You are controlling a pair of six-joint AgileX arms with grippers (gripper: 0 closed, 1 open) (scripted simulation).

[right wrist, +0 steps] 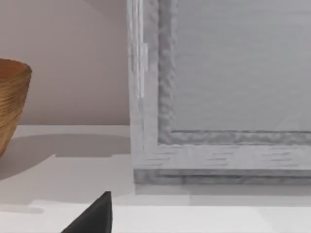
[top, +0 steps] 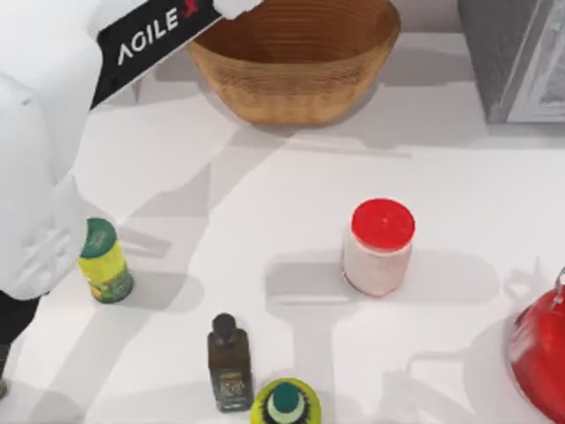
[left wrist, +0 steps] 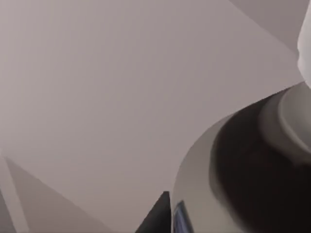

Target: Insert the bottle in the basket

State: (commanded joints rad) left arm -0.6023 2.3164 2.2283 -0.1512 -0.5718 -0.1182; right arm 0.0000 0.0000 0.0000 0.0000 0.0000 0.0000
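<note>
The wicker basket (top: 296,93) stands at the back of the table, and its edge (right wrist: 9,107) also shows in the right wrist view. My left arm (top: 146,40) reaches from the left side up over the basket's left rim and leaves the top view there. In the left wrist view the bottle (left wrist: 252,174) is very close, with a grey band, a dark body and a white top, and the wall is behind it. One dark fingertip (left wrist: 158,218) of the left gripper lies against it. A dark part of my right gripper (right wrist: 95,216) faces a grey cabinet.
On the table stand a yellow-green jar with a green lid (top: 104,262), a dark olive bottle (top: 229,364), a yellow-green item with a teal cap (top: 285,403), a red-lidded white jar (top: 380,247) and a red object (top: 540,362). The grey cabinet (top: 516,57) is at the back right.
</note>
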